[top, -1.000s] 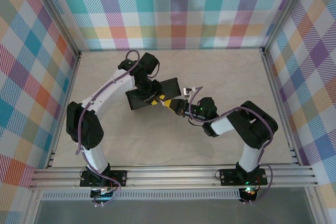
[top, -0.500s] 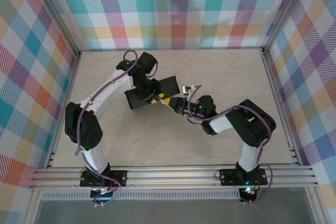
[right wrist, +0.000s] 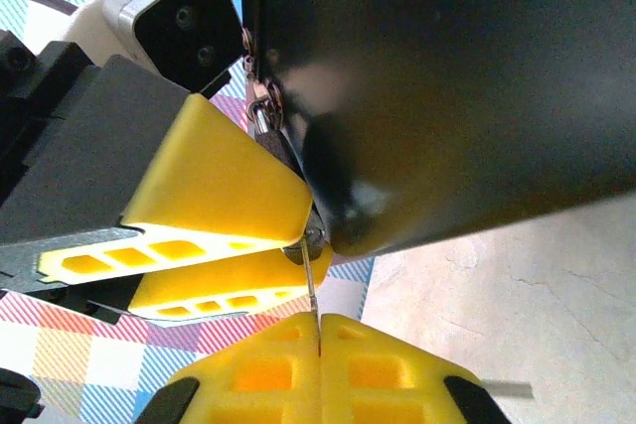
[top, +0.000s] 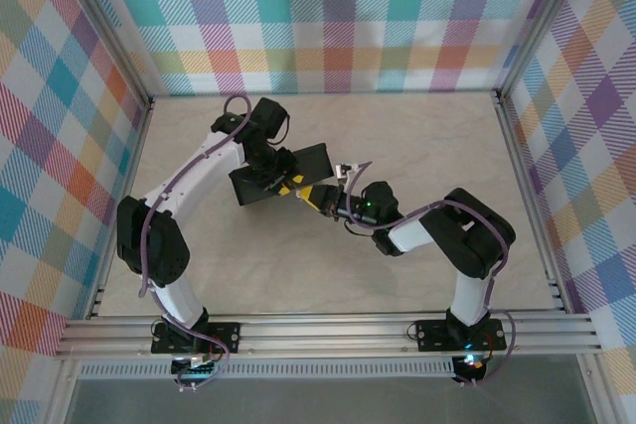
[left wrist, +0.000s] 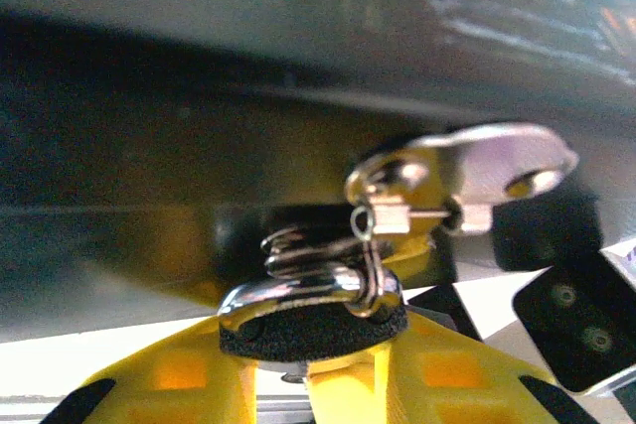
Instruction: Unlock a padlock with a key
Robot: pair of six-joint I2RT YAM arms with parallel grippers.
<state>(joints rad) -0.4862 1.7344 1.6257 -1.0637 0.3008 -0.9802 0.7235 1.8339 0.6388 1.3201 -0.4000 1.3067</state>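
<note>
Near the middle of the table (top: 427,146), a little toward its far-left corner, the black box (top: 298,164) lies at a slant, and both grippers meet at its near edge. The left gripper (left wrist: 310,359) is narrowed onto the padlock (left wrist: 313,330), with its yellow fingers (left wrist: 179,379) clamping the dark body from both sides. The silvery shackle (left wrist: 298,295) arches up toward the box's metal hasp (left wrist: 467,166).

The right gripper (right wrist: 320,340) is pressed closed on the key (right wrist: 314,297). The key's thin blade stands straight out from between the fingertips, its long axis in line with the gripper. Its tip reaches the padlock's underside (right wrist: 310,235); whether it is seated inside I cannot tell.

Bare table stretches toward the right edge, the far edge and the near rail, while the box wall crowds the key's far side.
</note>
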